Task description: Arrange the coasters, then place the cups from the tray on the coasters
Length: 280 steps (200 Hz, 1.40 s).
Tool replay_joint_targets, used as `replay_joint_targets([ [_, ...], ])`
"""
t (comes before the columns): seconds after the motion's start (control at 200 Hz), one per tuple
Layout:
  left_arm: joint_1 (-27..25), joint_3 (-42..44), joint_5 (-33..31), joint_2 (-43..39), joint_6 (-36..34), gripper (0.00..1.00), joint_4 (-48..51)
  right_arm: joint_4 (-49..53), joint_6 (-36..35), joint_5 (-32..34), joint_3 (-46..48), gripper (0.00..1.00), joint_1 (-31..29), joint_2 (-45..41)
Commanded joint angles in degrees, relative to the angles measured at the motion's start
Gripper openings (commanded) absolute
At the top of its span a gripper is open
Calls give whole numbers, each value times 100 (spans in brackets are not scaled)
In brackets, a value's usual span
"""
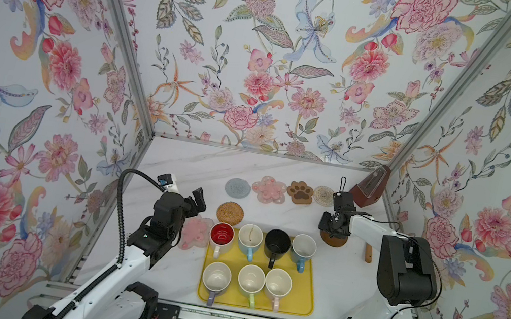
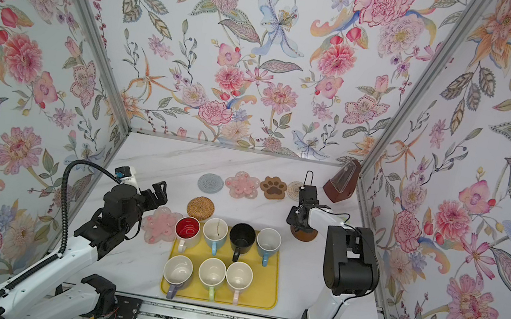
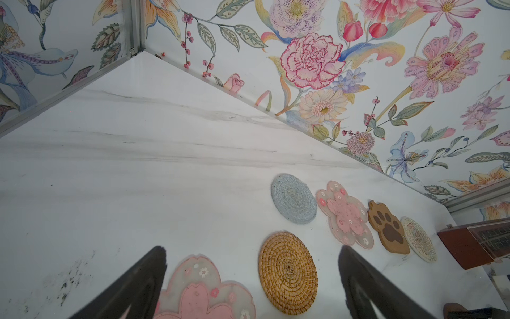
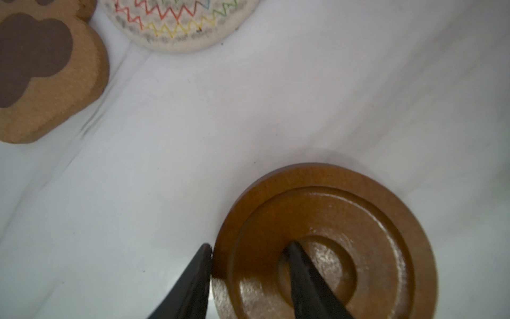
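Four coasters lie in a row at the back: grey woven [image 1: 238,187], pink flower [image 1: 269,189], brown paw [image 1: 300,192] and beige woven [image 1: 324,195]. A tan rattan coaster [image 1: 230,213] lies nearer, and a second pink flower coaster [image 1: 196,233] lies left of the yellow tray [image 1: 306,304]. Several cups stand on the tray, among them a red-inside one [image 1: 222,234] and a black one [image 1: 277,242]. My left gripper [image 3: 251,248] hangs open above the near flower coaster [image 3: 198,292]. My right gripper [image 4: 249,245] is closing on the dark wooden disc coaster [image 4: 345,221], one finger at its rim and one in its centre hollow.
A brown metronome [image 1: 367,189] stands in the back right corner, close behind the right arm. A wooden handle [image 1: 368,253] pokes out beside the right arm. Flowered walls close in the table on three sides.
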<state>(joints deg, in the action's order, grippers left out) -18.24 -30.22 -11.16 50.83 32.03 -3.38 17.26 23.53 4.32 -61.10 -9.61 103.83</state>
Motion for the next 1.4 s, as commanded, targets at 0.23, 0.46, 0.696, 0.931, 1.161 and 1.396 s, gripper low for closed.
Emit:
replay_joint_targets([
  [0.23,106,113,-4,-96,61,99,153,172,-130,-306,-472,45,-88,523],
  [0.46,128,118,0,-103,66,99,187,138,-95,-360,-508,44,-228,574],
  [0.696,153,84,53,-20,106,99,223,140,-42,-464,-689,43,-518,612],
  [0.931,167,57,64,-12,110,99,289,129,64,-625,-783,43,-793,648],
  [1.161,175,40,79,53,119,99,329,69,150,-707,-746,43,-1003,612],
  [1.396,222,-2,138,202,128,99,358,-40,261,-837,-745,43,-1139,682],
])
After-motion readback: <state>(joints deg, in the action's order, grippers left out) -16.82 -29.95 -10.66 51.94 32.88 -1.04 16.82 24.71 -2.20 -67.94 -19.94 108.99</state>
